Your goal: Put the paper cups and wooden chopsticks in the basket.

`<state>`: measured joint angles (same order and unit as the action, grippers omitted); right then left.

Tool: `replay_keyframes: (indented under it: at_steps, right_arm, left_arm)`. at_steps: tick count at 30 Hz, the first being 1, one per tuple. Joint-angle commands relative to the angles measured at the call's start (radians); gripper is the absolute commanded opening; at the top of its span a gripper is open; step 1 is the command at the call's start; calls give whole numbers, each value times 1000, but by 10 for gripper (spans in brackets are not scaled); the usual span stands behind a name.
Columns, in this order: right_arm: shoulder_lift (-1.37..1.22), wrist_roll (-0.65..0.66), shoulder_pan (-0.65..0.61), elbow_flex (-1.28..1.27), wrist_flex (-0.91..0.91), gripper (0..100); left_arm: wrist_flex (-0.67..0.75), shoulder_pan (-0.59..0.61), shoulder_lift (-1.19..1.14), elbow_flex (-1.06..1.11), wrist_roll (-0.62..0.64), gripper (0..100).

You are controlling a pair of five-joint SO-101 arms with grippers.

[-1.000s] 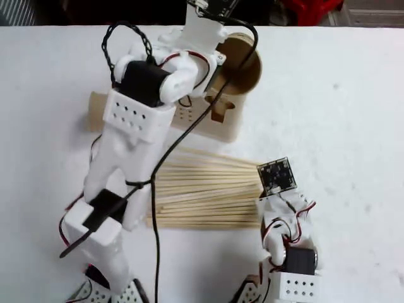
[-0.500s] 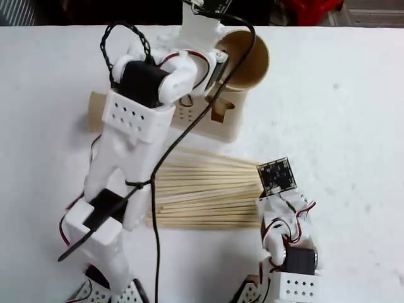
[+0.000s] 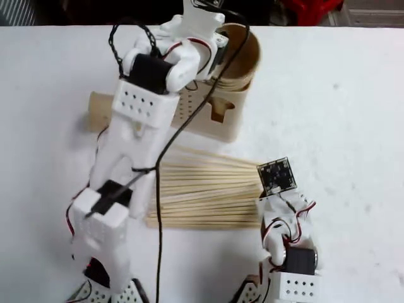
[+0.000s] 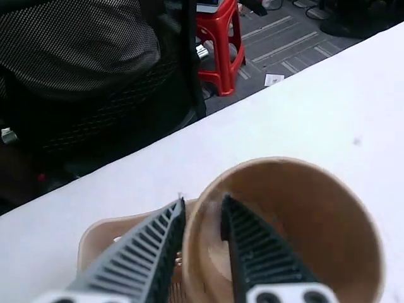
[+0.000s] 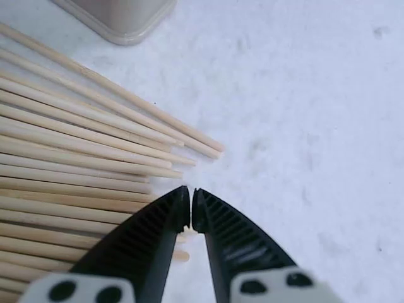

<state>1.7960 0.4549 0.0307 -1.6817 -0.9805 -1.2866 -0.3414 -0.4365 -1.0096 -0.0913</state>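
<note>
White bench (image 3: 341, 126) fills most of what we see, with a dark chair (image 4: 82, 57) and a red stool (image 4: 221, 44) beyond its far edge. Our left tool (image 4: 202, 205) is narrowed onto the rim of a paper cup (image 4: 297, 227), 1 finger inside the wall and 1 outside. The cup hangs at the far corner of the basket (image 3: 221, 126); we cannot tell whether it is above or already inside. We judge it light and thin-walled, easy to crush, so a gentle pinch at the rim suits it. Wooden chopsticks (image 3: 208, 192) lie in a loose row on the bench just beside the basket. Our right tool (image 5: 190, 202) is closed on nothing above their tips. We judge them stiff, smooth and apt to roll, best taken near mid-length
</note>
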Motion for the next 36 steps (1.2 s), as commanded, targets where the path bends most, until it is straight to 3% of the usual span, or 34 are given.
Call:
replay_keyframes:
  at_steps: [1,18,26,36]
  right_arm:
    - [5,6,5,-8,-7,21]
    - [5,6,5,-8,-7,21]
    - [5,6,5,-8,-7,21]
    - [5,6,7,-8,-7,20]
  left_arm:
    - [63,45,-36,-41,5,116]
    - [18,45,-231,-41,-60,116]
    - [-115,51,8,-43,-60,116]
    - [-396,179,311,-34,-60,116]
